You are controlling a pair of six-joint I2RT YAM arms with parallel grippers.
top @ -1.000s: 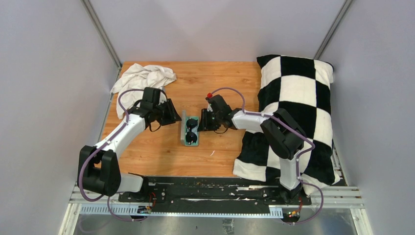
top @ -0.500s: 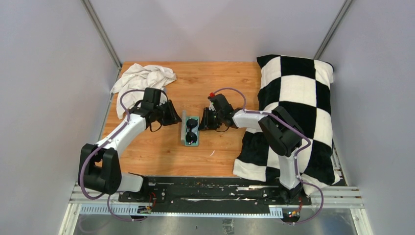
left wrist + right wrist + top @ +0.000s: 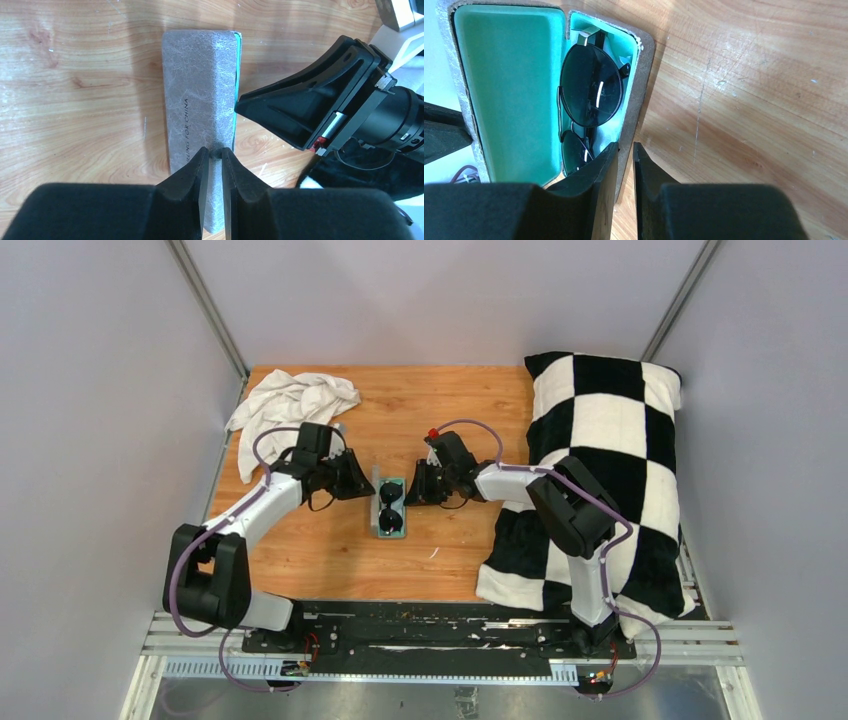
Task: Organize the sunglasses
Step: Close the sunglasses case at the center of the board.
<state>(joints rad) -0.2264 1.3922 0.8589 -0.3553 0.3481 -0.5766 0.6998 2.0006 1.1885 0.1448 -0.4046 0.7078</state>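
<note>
The grey case [image 3: 388, 533] lies open mid-table, its lid raised on the left. The sunglasses [image 3: 390, 508] lie in its teal base; the right wrist view shows their dark round lenses [image 3: 591, 92] beside the teal lid lining [image 3: 509, 90]. My left gripper [image 3: 366, 487] is at the case's left side and is nearly shut at the lid's grey outer side. My right gripper [image 3: 410, 498] is at the case's right side, and its fingers straddle and pinch the base's right rim [image 3: 625, 147].
A crumpled white cloth [image 3: 290, 400] lies at the back left corner. A black-and-white checkered pillow [image 3: 600, 440] covers the table's right side. Bare wooden table [image 3: 330, 550] lies in front of the case.
My left gripper has moved a little to the right and down. My right gripper has stayed at the case's right rim.
</note>
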